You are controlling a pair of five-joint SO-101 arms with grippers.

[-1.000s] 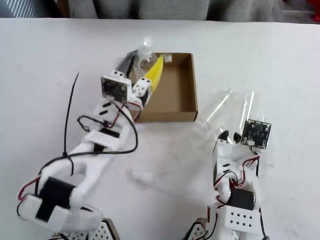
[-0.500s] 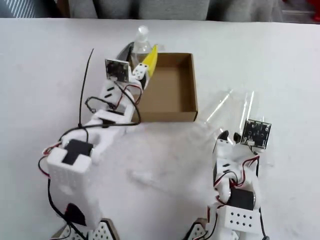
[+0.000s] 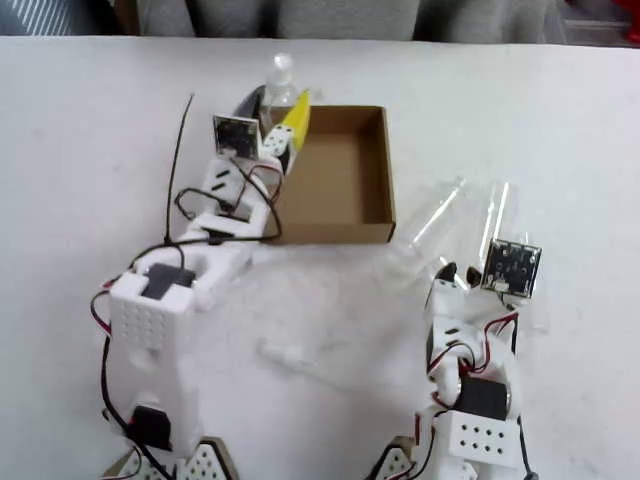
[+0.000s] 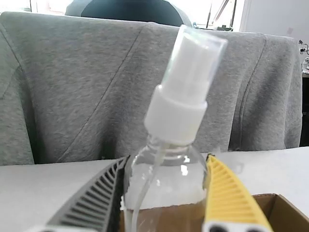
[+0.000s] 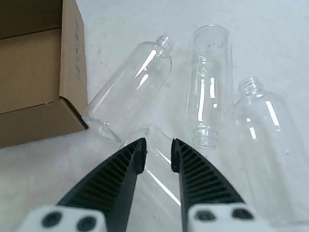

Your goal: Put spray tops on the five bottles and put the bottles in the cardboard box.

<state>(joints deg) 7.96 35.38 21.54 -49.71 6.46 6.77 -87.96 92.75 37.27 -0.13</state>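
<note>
A clear bottle [image 3: 281, 90] with a white spray top [image 4: 186, 92] stands upright at the far left corner of the cardboard box [image 3: 340, 225]. My left gripper [image 3: 277, 112] is shut on the bottle [image 4: 161, 176], which sits between its grey finger [image 4: 96, 203] and yellow finger [image 4: 227, 198]. Several uncapped clear bottles [image 5: 133, 87] [image 5: 207, 82] [image 5: 265, 130] lie on the table to the right of the box [image 5: 38, 72]. My right gripper [image 5: 157, 152] hangs just above them, its black fingers narrowly open and holding nothing.
A loose spray top [image 3: 284, 352] lies on the white table between the two arm bases. A grey cushioned backrest [image 4: 72, 87] runs behind the far table edge. The lying bottles [image 3: 432, 222] [image 3: 496, 215] crowd the space at the box's right front corner.
My left arm has stretched farther out, carrying the capped bottle a little left and away along the box's far left corner. The right arm has not moved.
</note>
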